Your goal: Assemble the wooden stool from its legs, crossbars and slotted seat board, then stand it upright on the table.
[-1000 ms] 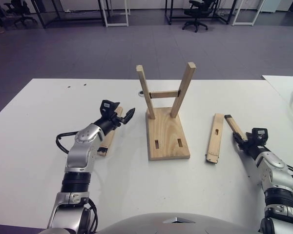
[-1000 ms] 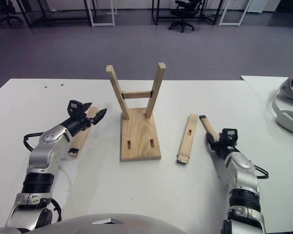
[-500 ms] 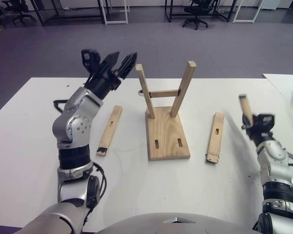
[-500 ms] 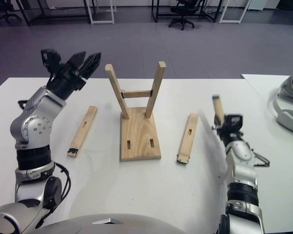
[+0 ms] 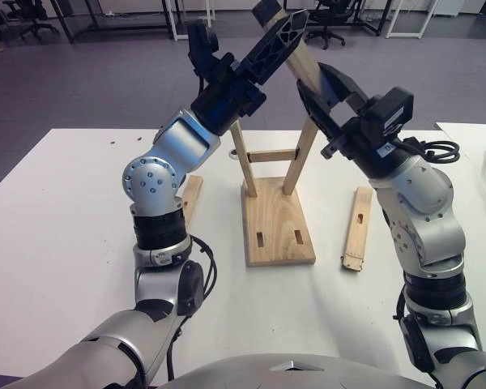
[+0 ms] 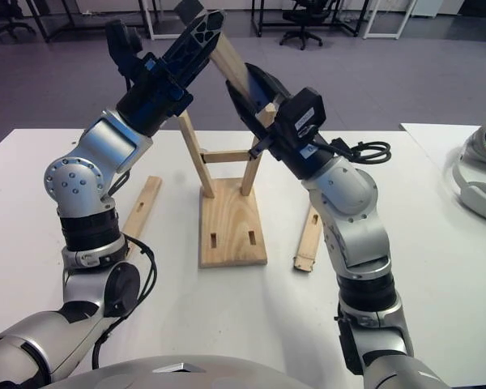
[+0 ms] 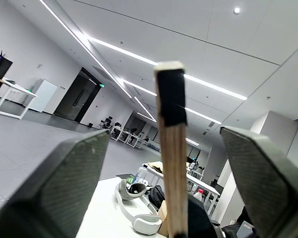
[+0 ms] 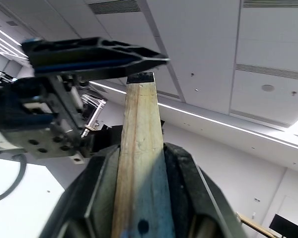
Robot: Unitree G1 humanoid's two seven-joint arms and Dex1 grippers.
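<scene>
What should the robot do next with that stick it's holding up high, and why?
Probably close the left gripper on the dark-tipped end of the crossbar. The right gripper clamps the crossbar, and that end sits between the left's open fingers.

Right jaws: clamped on a wooden crossbar, held high and tilted. The crossbar's dark-tipped upper end meets the tips of the raised left jaws. Directly below both jaws, the slotted seat board lies on the surface. It carries two upright legs joined by a crossbar, and its two near slots are empty. One loose leg lies below the left jaws. A second loose leg lies below the right jaws.
</scene>
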